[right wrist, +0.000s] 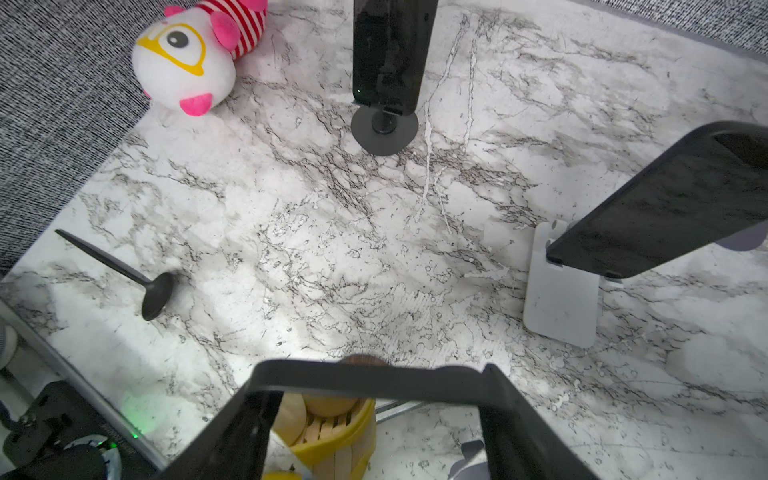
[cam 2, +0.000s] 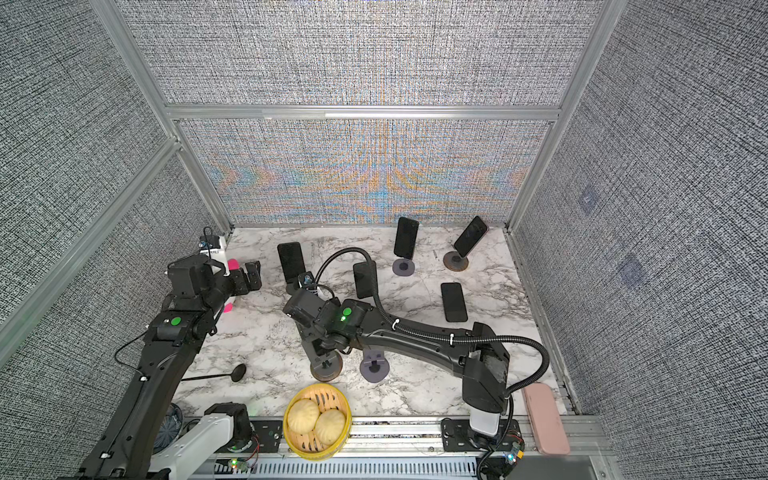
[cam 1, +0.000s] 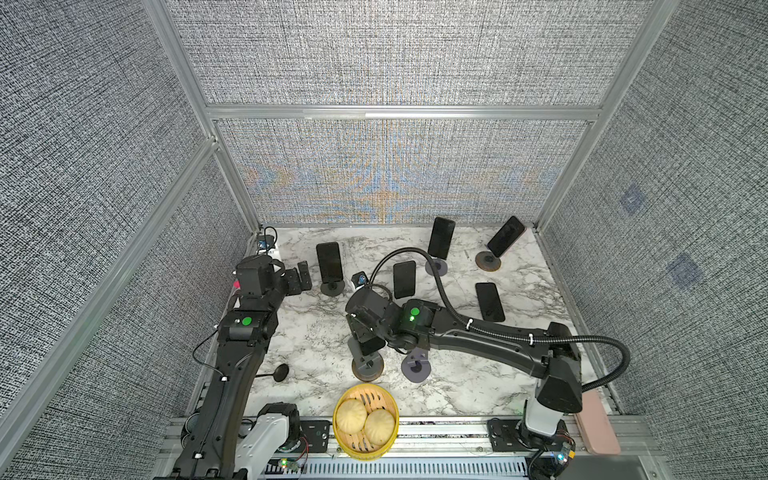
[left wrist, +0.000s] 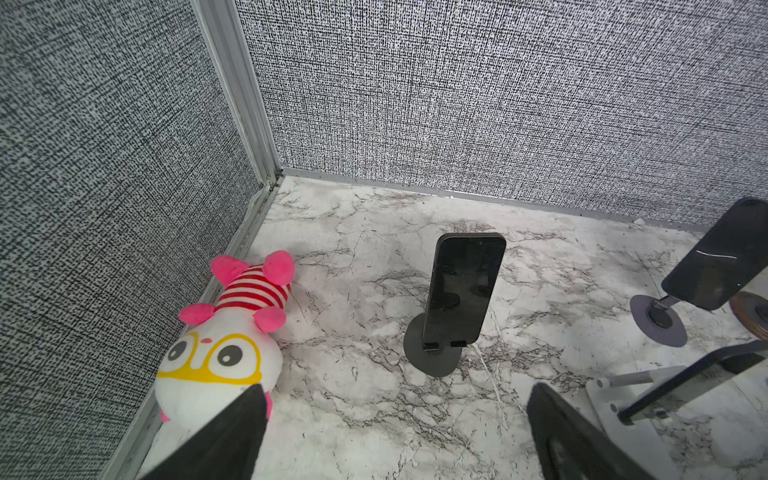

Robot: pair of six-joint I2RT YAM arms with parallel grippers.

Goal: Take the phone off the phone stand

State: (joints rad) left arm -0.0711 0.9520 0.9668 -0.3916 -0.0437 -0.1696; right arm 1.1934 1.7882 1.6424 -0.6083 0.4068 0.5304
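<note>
Held: right claw (right wrist: pixel 376 386) pinches the phone (right wrist: pixel 332 376) by its edges above the brown phone stand (cam 1: pixel 365 374); left claw (left wrist: pixel 395 415) spread wide, empty. Tally on counter (cam 1: pixel 311 332): six phones, six stands.

Legible text: none in any view.
Phone (left wrist: pixel 461 291) screens: dark, blank.
Plush toy (left wrist: pixel 220 353) face: drawn yellow glasses, no lettering.
Arm joint covers (cam 1: pixel 247 321): plain green dot, no characters.

Black arms (cam 1: pixel 478 338) bear green dots (cam 1: pixel 247 321), white bases (cam 1: pixel 266 432), ribbed cable (cam 1: pixel 441 284).
</note>
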